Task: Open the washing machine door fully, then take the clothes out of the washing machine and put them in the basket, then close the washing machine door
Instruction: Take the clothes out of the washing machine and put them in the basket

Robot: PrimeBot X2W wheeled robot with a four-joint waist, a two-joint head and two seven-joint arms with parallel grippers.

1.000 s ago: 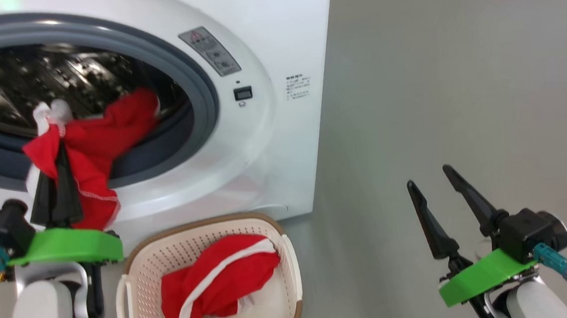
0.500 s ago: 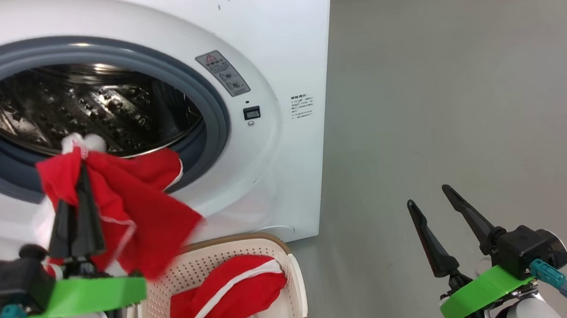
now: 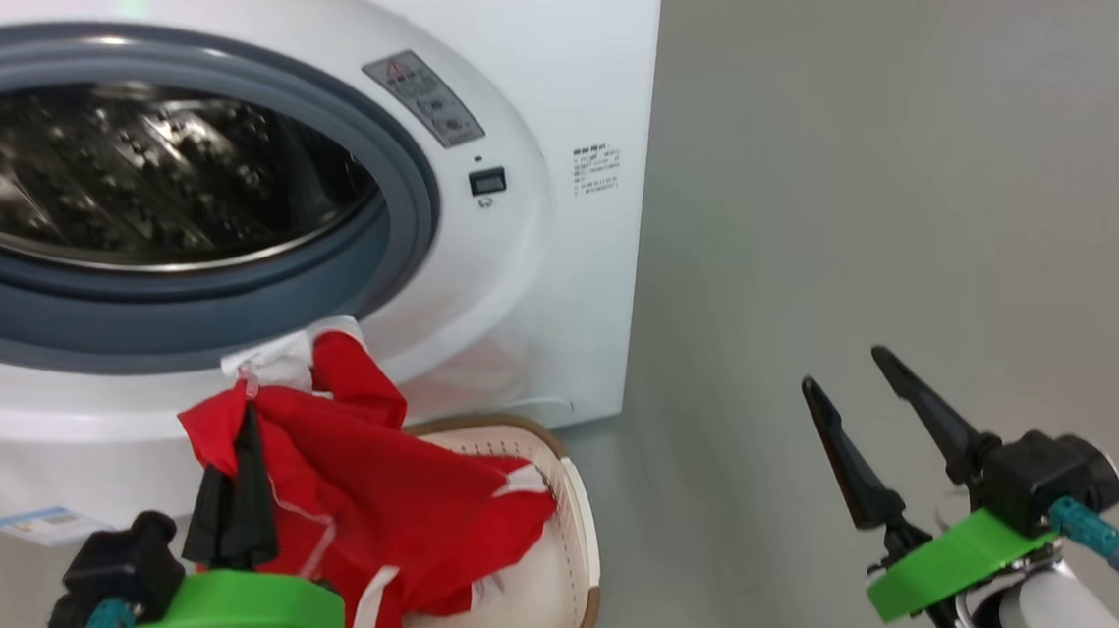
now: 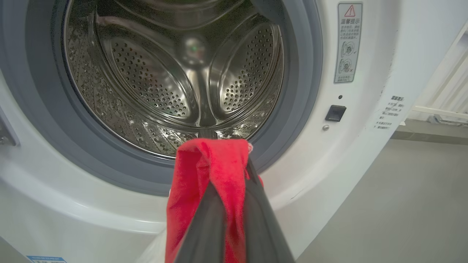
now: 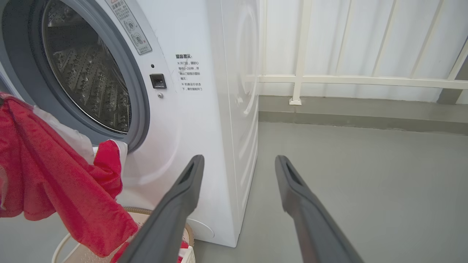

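Note:
The white washing machine [image 3: 552, 68] stands with its round opening uncovered, and its steel drum [image 4: 172, 73] looks bare inside. The washing machine door is out of view. My left gripper [image 3: 247, 417] is shut on the clothes [image 3: 374, 485], a red garment with white trim that hangs below the drum mouth and drapes over the basket [image 3: 573, 510]. In the left wrist view the red fabric [image 4: 212, 164] is wrapped over my closed fingers. More red fabric lies in the basket [image 5: 62, 252] underneath. My right gripper [image 3: 844, 368] is open and holds nothing, off to the right over the floor.
Grey floor [image 3: 905, 181] stretches right of the machine. A white railing [image 5: 347, 80] and a low kerb run behind it. A latch socket [image 3: 488, 181] and warning sticker [image 3: 421, 99] sit right of the opening.
My left gripper has pulled the red garment out of the drum mouth and down to the right, over the basket. The head camera has shifted. The right gripper has stayed put.

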